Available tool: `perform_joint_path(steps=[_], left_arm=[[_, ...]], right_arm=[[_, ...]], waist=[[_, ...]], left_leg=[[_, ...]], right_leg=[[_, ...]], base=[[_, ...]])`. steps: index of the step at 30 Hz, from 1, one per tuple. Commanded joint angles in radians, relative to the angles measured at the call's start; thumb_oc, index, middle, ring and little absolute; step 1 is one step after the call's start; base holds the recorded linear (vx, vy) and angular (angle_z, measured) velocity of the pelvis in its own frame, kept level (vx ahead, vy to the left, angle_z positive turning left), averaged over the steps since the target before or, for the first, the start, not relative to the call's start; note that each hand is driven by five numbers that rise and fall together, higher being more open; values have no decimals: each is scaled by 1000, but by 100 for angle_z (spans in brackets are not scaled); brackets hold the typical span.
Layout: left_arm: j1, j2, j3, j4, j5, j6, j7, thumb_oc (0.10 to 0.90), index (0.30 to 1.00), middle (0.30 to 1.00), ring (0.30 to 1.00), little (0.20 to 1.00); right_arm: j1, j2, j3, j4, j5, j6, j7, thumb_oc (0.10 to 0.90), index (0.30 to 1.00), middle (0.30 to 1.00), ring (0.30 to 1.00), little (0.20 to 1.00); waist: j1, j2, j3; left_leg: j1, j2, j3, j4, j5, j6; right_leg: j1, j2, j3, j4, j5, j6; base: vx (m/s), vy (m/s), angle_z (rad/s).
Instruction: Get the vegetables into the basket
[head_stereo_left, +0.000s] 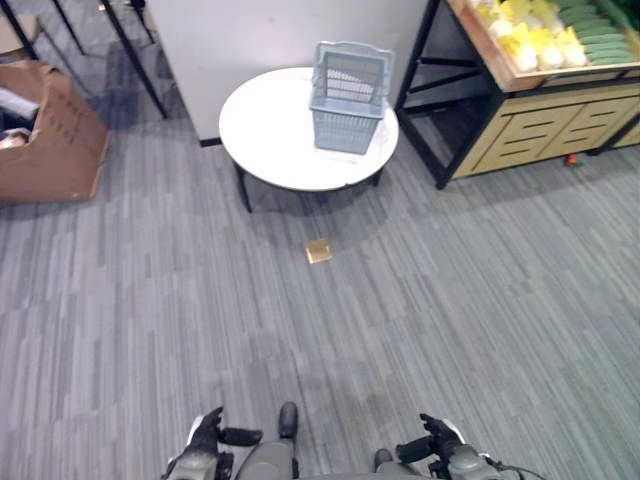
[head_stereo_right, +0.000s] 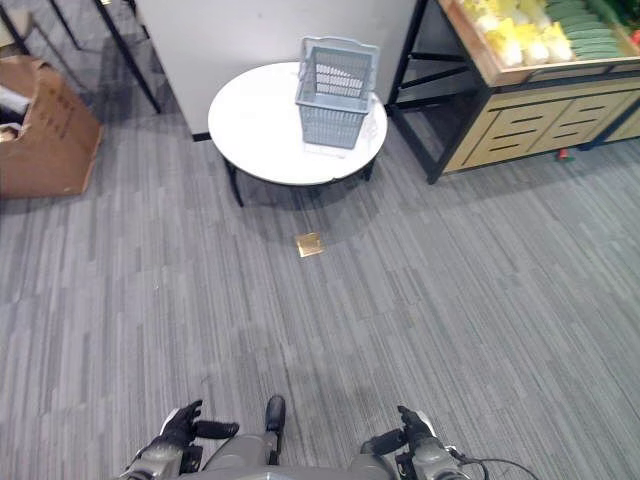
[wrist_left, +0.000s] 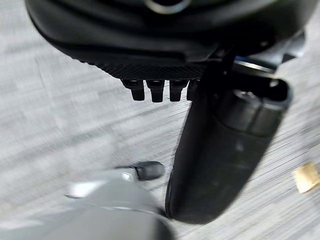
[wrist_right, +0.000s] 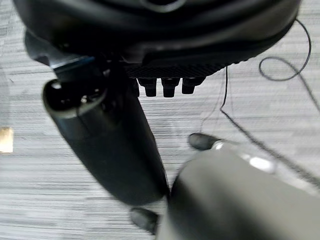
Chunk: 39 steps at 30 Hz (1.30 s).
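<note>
— What stands in the room, counted from the biggest down?

— One wooden produce shelf (head_stereo_left: 545, 110) at the far right, holding the vegetables: a heap of pale yellow ones (head_stereo_left: 525, 30) and a row of green ones (head_stereo_left: 598, 35) beside them, too many and too small to count; one round white table (head_stereo_left: 270, 130) just left of the shelf; one brown cardboard box (head_stereo_left: 55, 135) at the far left on the grey floor (head_stereo_left: 450, 300).

— And the basket?

— One grey-blue plastic basket (head_stereo_left: 348, 98) stands upright on the table's right half, nothing visible inside it; the vegetables lie on the shelf, well apart from it.

— Anything smaller?

— One small tan square (head_stereo_left: 319, 250) lies on the floor in front of the table; a red speck sits on the floor by the shelf's base, too small to identify.

— The two hands?

— The left hand (head_stereo_left: 207, 435) and the right hand (head_stereo_left: 435, 440) hang low at the near edge, well apart from the table; each has its fingers relaxed and uncurled, thumb out, grasping nothing.
</note>
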<state>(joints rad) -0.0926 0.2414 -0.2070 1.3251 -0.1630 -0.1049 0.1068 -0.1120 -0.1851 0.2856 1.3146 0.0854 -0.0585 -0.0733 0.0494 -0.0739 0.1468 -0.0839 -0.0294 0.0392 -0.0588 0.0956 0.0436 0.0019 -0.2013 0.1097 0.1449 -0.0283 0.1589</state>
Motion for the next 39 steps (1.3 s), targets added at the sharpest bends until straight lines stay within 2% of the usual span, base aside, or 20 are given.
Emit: perform_joint_path(steps=[1,2,4,6,8,9,12,14,16,19,21,23,24,26,28,31,35,36,37,39], left_arm=[[49,3,-20,21,59,10,-13,900,1000,1000,1000,1000],[49,3,-20,21,59,10,-13,900,1000,1000,1000,1000],[45,5,-22,24,60,12,-21,900,1000,1000,1000,1000],[42,5,-21,29,58,15,-27,900,1000,1000,1000,1000],[36,4,-23,42,64,16,-36,900,1000,1000,1000,1000],[36,4,-19,50,66,18,-36,900,1000,1000,1000,1000],[33,4,-12,54,63,20,-33,900,1000,1000,1000,1000],[37,0,1,65,64,21,-33,900,1000,1000,1000,1000],[40,-3,8,71,65,21,-35,900,1000,1000,1000,1000],[64,-8,28,89,70,25,-40,900,1000,1000,1000,1000],[64,-11,31,93,66,28,-41,900,1000,1000,1000,1000],[74,-16,42,119,64,37,-39,900,1000,1000,1000,1000],[78,-21,80,141,21,51,-48,900,1000,1000,1000,1000],[73,-22,90,135,1,51,-49,900,1000,1000,1000,1000],[53,-29,68,107,7,43,-38,900,1000,1000,1000,1000],[36,-22,50,76,-16,32,-38,900,1000,1000,1000,1000],[30,-22,30,58,-4,22,-26,900,1000,1000,1000,1000],[36,-27,27,56,-1,20,-23,900,1000,1000,1000,1000],[41,-32,23,57,2,16,-16,900,1000,1000,1000,1000],[45,-37,18,63,4,12,-8,900,1000,1000,1000,1000]], right_arm=[[-15,-36,30,-46,1,-10,-7,900,1000,1000,1000,1000],[-15,-36,30,-46,1,-10,-7,900,1000,1000,1000,1000],[-23,-36,36,-62,-6,-13,-9,900,1000,1000,1000,1000],[-28,-34,40,-66,-10,-11,-10,900,1000,1000,1000,1000],[-34,-34,33,-56,-3,-13,-12,900,1000,1000,1000,1000],[-37,-31,31,-56,4,-12,-13,900,1000,1000,1000,1000],[-38,-29,30,-60,6,-11,-14,900,1000,1000,1000,1000],[-36,-31,29,-68,7,-6,-12,900,1000,1000,1000,1000],[-33,-33,28,-70,5,-5,-10,900,1000,1000,1000,1000],[-6,-39,26,-75,-8,0,-2,900,1000,1000,1000,1000],[-2,-41,27,-76,-10,-2,2,900,1000,1000,1000,1000],[-1,-46,36,-72,-21,-1,9,900,1000,1000,1000,1000],[8,-53,44,-72,-36,1,18,900,1000,1000,1000,1000],[8,-60,44,-66,-35,2,18,900,1000,1000,1000,1000],[7,-80,31,-37,-30,2,10,900,1000,1000,1000,1000],[11,-99,13,-24,-15,1,-4,900,1000,1000,1000,1000],[17,-106,8,-12,-15,3,-10,900,1000,1000,1000,1000],[16,-106,14,-13,-20,4,-13,900,1000,1000,1000,1000],[15,-107,23,-14,-24,1,-16,900,1000,1000,1000,1000],[12,-104,34,-21,-30,-5,-20,900,1000,1000,1000,1000]], waist=[[5,-29,5],[5,-30,6],[3,-21,15],[-4,-19,28],[-11,-17,46],[-20,-23,53],[-33,-26,61],[-54,-25,67],[-59,-22,68],[-69,-19,43],[-71,-14,36],[-79,0,19],[-83,14,3],[-84,19,2],[-86,31,16],[-79,27,48],[-51,18,60],[-40,24,58],[-23,31,59],[5,40,54]], left_leg=[[-151,32,-43,107,-27,-20],[-150,32,-43,108,-28,-20],[-94,23,-46,82,-47,-7],[-51,18,-48,64,-62,-3],[-15,16,-54,70,-94,-3],[13,12,-58,76,-119,-5],[49,11,-69,80,-147,-10],[117,14,-99,83,-195,-23],[145,21,-106,78,-211,-29],[223,44,-139,67,-254,-51],[232,59,-144,70,-256,-59],[246,96,-150,67,-242,-79],[243,131,-158,92,-216,-101],[234,141,-163,119,-200,-108],[174,143,-157,252,-138,-133],[81,125,-145,345,-78,-138],[-74,50,-116,268,-147,-108],[-103,46,-114,219,-122,-106],[-142,53,-126,165,-66,-111],[-197,82,-166,57,11,-122]], right_leg=[[-9,56,2,163,173,12],[-8,56,2,164,172,13],[-63,39,-75,214,202,3],[-93,30,-130,197,191,-10],[-133,35,-189,100,134,-18],[-161,33,-214,21,135,-12],[-194,24,-226,-52,161,-3],[-240,22,-200,-137,214,15],[-243,28,-194,-166,231,20],[-248,42,-192,-156,241,14],[-244,49,-203,-147,236,6],[-239,73,-218,-128,217,-10],[-244,93,-235,-92,179,-32],[-244,100,-242,-79,165,-43],[-225,102,-267,-55,119,-71],[-183,90,-285,-47,80,-93],[-107,64,-283,-82,56,-80],[-90,70,-275,-99,52,-78],[-66,80,-260,-120,48,-78],[-16,94,-221,-148,27,-75]], base=[[93,254,-10],[120,258,-15],[136,193,0],[183,140,-4],[329,39,-20],[306,-12,-10],[251,-52,11],[406,-84,6],[309,-82,24],[394,-157,40],[254,-176,58],[319,-263,18],[272,-221,7],[226,-203,16],[239,-196,17],[115,-72,33],[195,-5,57],[250,93,27],[292,144,0],[337,161,-22]])
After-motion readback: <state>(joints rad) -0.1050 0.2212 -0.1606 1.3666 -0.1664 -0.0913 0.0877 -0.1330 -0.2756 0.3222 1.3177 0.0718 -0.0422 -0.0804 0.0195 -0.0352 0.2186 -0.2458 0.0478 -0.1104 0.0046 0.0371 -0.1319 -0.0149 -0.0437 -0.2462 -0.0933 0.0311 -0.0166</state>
